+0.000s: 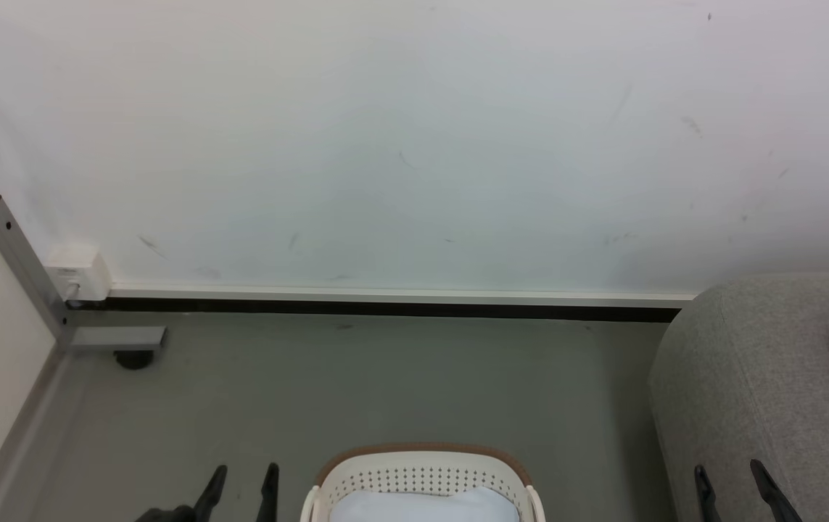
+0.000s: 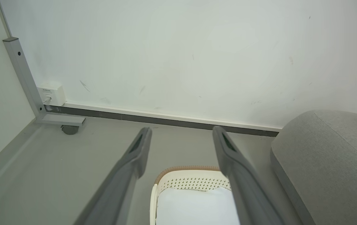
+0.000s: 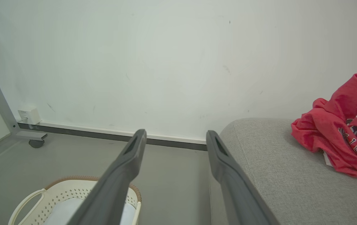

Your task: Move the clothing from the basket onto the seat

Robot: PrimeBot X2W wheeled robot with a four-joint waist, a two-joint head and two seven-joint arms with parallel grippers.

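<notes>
As I check cams: L gripper (image 1: 246, 470), R gripper (image 1: 727, 468) both spread, empty. Clothing (image 3: 337, 131): crumpled bright red heap, white trim + lettering, on seat (image 3: 275, 162). Basket (image 1: 421, 475) holds pale fabric (image 1: 421, 506).

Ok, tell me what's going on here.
A robot is moving laundry. Red clothing lies heaped on the grey seat. The basket on the floor shows pale fabric, no red in what shows. The left gripper beside the basket and the right gripper by the seat's edge are open and hold nothing.
</notes>
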